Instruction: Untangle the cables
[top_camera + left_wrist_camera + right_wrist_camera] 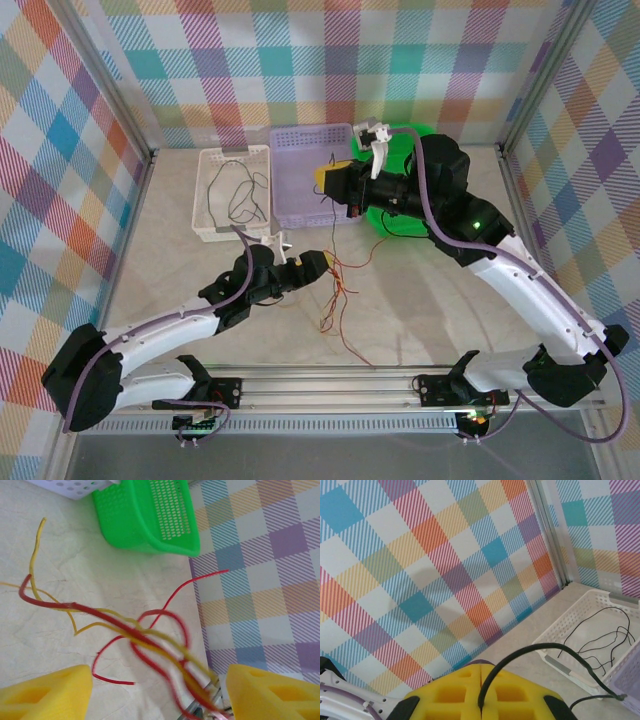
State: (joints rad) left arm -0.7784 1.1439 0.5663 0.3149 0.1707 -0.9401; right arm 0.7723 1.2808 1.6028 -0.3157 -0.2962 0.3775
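Cables: thin flexible red and orange-yellow wires (335,292) tangled in the air above table (430,300), just ahead of left gripper (316,266); right gripper (332,178) above lilac perforated plastic basket (285,135).
Left wrist: yellow foam fingers (50,695) wide apart, gripping nothing; tangle between them, bunched near right-hand finger.
Right wrist: pads (450,690) clamped on thin black wire (545,645).
Risk: closing on whole bundle could tighten knot; hard pull could slip black wire free.

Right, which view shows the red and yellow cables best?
Left wrist: the red and yellow cables appear close up, each loop distinct. The top view shows them as a small thin tangle.
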